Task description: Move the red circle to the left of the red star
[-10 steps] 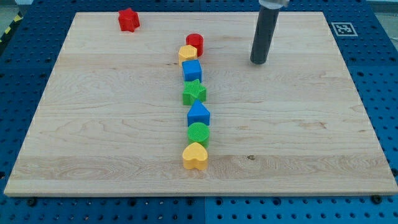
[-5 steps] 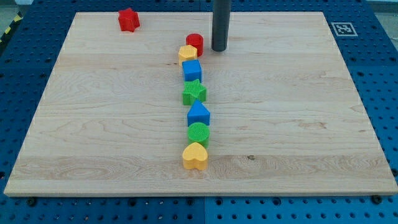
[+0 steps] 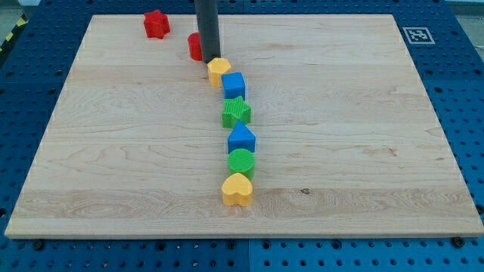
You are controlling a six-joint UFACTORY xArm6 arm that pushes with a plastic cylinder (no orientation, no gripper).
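The red star sits near the board's top left corner. The red circle lies to its right and a little lower, partly hidden behind my rod. My tip touches the red circle's right side, just above and left of the yellow hexagon. The red circle stands apart from the red star, on the star's right.
Below the yellow hexagon a column runs down the board's middle: a blue cube, a green star, a blue block, a green circle and a yellow heart. A marker tag lies just off the wooden board's top right.
My tip swept left from the board's upper right, reached the red circle and pushed it left and slightly up. The yellow hexagon shifted a little left too.
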